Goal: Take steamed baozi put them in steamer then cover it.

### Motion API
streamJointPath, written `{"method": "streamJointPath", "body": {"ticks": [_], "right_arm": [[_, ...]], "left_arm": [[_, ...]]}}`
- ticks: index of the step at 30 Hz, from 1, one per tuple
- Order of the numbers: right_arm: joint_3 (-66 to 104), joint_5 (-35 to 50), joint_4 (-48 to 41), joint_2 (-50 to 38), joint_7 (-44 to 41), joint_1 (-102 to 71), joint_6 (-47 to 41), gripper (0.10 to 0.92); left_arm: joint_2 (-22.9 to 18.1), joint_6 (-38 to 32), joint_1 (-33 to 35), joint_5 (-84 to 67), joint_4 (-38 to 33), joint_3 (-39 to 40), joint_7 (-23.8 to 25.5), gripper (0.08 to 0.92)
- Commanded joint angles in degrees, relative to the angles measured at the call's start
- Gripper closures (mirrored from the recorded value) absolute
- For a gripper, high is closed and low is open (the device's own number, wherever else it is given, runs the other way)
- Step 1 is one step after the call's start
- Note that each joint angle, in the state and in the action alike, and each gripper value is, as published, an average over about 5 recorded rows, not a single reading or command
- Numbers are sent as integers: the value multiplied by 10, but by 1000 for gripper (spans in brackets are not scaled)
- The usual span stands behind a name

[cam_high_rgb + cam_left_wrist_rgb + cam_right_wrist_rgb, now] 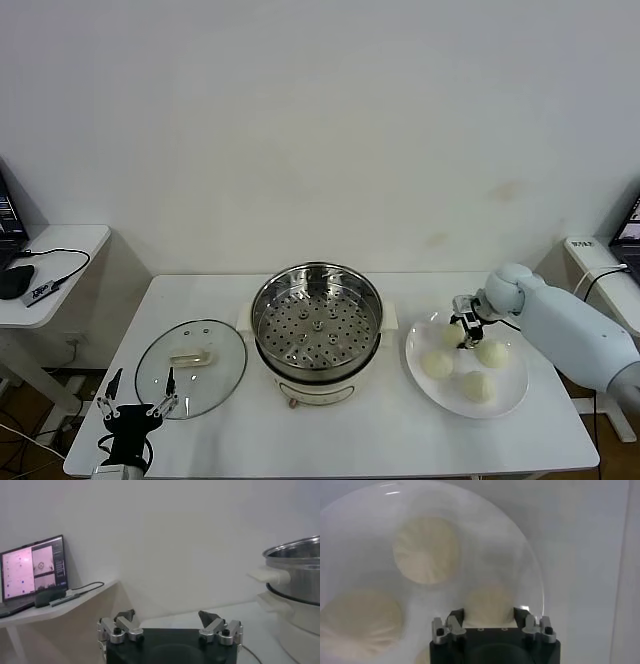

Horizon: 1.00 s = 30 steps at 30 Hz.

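So the steamer sits mid-table, tray bare, nothing in it yet. Right of it is the plate with the buns. The right gripper is down at the plate's far edge with its fingers closing around one bun, seen between them in the wrist view. Those buns look soft and light, so I'd say squeeze the sides gently, or they'll dent or tear. The lid lies flat left of the steamer; I'd grab its bar handle, since the glass is slick and breakable. The left gripper waits near the lid, fingers spread wide, holding nothing.
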Motion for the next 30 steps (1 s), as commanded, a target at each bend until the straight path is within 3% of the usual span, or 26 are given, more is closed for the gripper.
{"method": "streamJointPath", "body": {"ticks": [1,8,16,30], "right_arm": [[-8,7,9,-7,-8,9,-2,439],[-39,59,72,-52,-12,60,-11,434],[-139,152,131,-80,-11,232,-24,431],[-279,284,149,76,9,420,-40,431]], "left_arm": [[1,1,1,0,-1,-1,1,177],[0,2,2,0,-6,1,2,177],[9,2,1,-6,-7,2,4,177],[14,1,-7,-8,-5,2,6,177]]}}
